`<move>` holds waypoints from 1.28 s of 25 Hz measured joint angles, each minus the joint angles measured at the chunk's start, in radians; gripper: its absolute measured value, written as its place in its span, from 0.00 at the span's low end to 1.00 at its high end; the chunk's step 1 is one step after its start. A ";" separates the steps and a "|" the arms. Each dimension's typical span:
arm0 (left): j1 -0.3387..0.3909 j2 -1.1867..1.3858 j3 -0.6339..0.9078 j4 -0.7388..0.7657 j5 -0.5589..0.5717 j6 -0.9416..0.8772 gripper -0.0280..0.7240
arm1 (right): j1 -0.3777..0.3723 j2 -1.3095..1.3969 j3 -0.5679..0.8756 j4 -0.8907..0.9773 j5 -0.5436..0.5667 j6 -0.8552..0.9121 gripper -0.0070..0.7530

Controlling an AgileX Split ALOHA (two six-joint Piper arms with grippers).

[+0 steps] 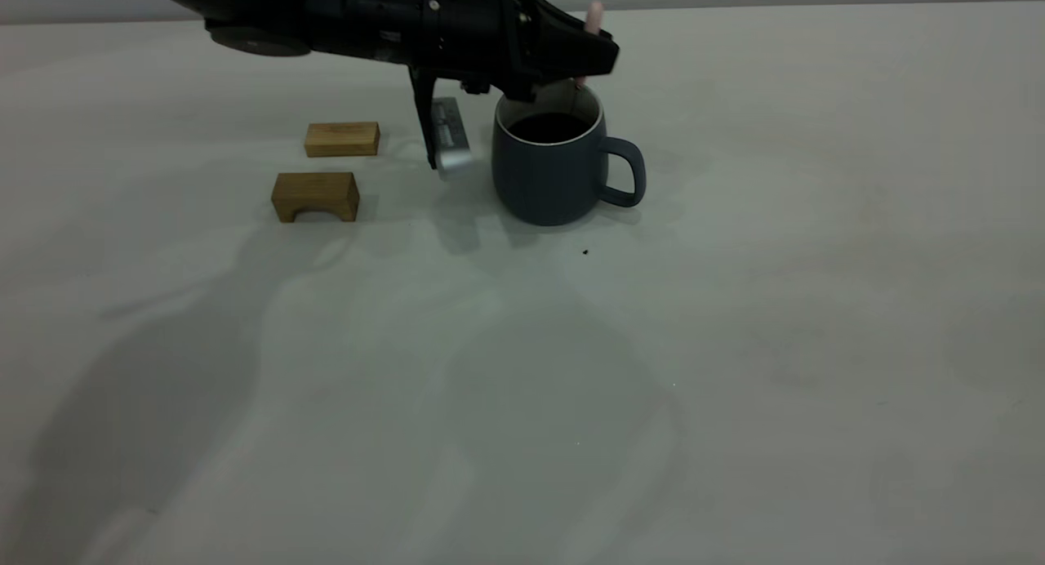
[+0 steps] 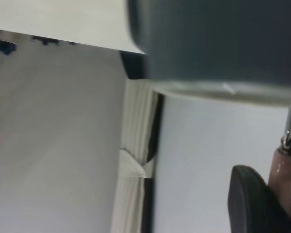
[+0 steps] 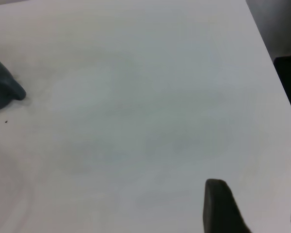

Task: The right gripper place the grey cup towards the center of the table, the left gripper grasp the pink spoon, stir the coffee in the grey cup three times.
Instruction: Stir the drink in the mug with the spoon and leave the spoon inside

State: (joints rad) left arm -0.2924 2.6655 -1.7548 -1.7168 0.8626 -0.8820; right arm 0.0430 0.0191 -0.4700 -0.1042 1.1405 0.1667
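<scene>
Rounded blue-grey matte cup (image 1: pixel 549 177) holding dark coffee (image 1: pixel 549 127): upright mid-table (image 1: pixel 735 320), handle toward the right. Left gripper (image 1: pixel 563 67): above the rim, clamped on the pale pink-handled spoon (image 1: pixel 593 16), metal neck descending into the cup. Right gripper (image 3: pixel 252 206): well apart, fingers parted, holding nothing. Two wooden blocks (image 1: pixel 317 196): left of the cup.

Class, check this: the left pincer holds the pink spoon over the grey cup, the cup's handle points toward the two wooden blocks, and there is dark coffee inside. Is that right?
Not quite. The cup's handle points away from the wooden blocks, which sit on the cup's other side, as the exterior view shows. The rest stands: the left pincer holds the pink spoon over the cup, with dark coffee inside.
</scene>
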 joint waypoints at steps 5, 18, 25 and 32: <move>-0.004 0.007 0.000 0.015 0.088 0.003 0.20 | 0.000 0.000 0.000 0.000 0.000 0.000 0.53; 0.072 0.007 0.000 0.037 0.077 -0.084 0.20 | 0.000 0.000 0.000 0.000 0.000 0.000 0.53; 0.015 0.007 0.000 -0.005 0.027 -0.087 0.20 | 0.000 0.000 0.000 0.000 0.000 0.000 0.53; -0.006 0.007 -0.001 0.063 0.090 -0.085 0.20 | 0.000 0.000 0.000 0.000 0.000 0.000 0.53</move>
State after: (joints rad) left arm -0.2982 2.6724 -1.7558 -1.6538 0.9531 -0.9672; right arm 0.0430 0.0191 -0.4700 -0.1042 1.1405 0.1667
